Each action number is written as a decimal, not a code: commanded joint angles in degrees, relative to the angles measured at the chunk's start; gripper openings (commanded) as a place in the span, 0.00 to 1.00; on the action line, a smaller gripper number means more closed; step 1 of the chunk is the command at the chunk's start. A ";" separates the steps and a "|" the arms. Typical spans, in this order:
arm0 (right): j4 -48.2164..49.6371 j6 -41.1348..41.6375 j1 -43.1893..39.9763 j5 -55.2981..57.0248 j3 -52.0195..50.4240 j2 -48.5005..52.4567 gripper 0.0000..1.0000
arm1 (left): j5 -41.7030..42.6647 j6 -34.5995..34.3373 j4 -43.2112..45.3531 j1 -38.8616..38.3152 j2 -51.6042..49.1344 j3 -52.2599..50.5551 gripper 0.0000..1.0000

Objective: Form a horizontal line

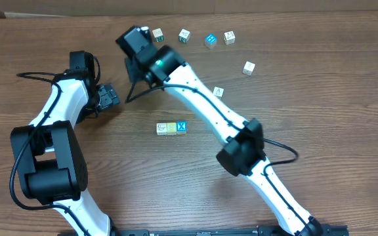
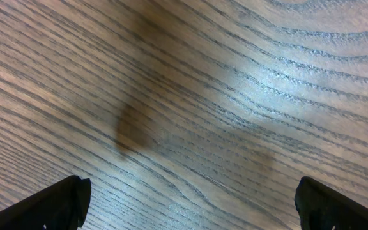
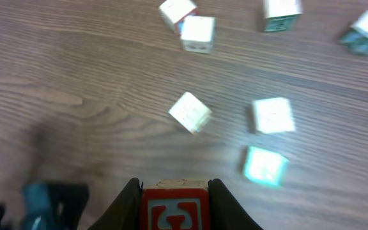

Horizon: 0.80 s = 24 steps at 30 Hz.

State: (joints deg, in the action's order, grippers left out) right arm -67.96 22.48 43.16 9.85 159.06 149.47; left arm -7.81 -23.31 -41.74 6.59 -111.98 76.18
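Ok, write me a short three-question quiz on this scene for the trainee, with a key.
1. True or false: the right gripper is shut on the red cube.
2. How many cubes does the row hold? A two; B three; C four.
3. Fill in: the row's blue cube shows a white letter ___.
Key: 1 true; 2 B; 3 X.

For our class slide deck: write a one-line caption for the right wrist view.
Right gripper clamps a red cube; loose cubes lie scattered on the table beyond.
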 commanded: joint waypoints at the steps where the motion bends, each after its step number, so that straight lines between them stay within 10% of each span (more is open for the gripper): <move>1: -6.19 0.09 -3.04 0.63 0.44 -6.08 0.22 | -0.72 1.49 0.07 -0.17 -0.20 -0.07 1.00; 10: -23.74 3.08 -7.48 -0.02 -0.20 -8.87 0.20 | -0.72 1.49 0.07 -0.17 -0.20 -0.07 0.99; 24: -20.50 3.02 -11.43 0.00 -12.57 -8.87 0.21 | -0.72 1.49 0.07 -0.17 -0.20 -0.07 0.99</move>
State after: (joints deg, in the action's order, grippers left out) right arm -89.65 25.23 32.95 9.76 149.05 142.54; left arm -7.84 -23.31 -41.74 6.59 -111.98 76.20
